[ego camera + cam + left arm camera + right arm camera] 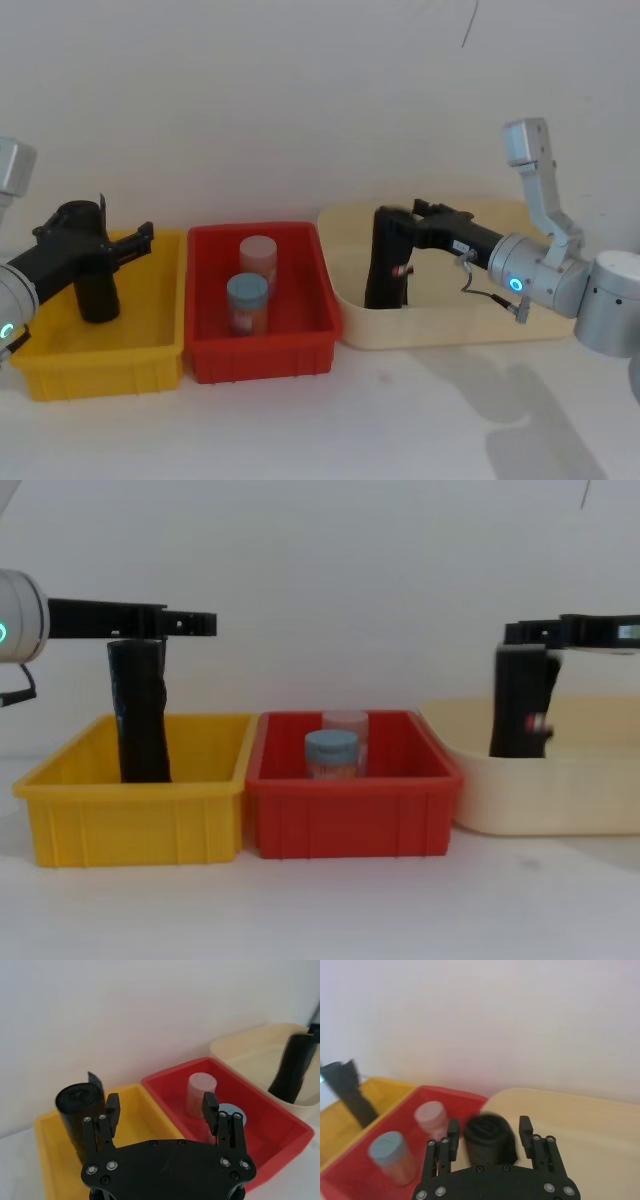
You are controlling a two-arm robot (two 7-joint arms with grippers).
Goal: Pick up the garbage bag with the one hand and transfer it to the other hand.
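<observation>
My right end effector (488,1126), fingers spread, straddles the garbage bag (388,260) standing between them (unclamped, I judge). My left end effector (161,1101) hovers spread, well apart. Pickup and transfer remain.

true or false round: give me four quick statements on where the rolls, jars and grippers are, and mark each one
1. The garbage bag stands in the cream tray, with the right gripper at its top. True.
2. The middle bin is empty. False: that red bin holds a blue-lidded jar and a pale-lidded jar.
3. A plain black roll stands in the yellow bin. True.
4. That roll hangs in the air above its bin. False: it stands in the bin, with the left gripper open by its top.
</observation>
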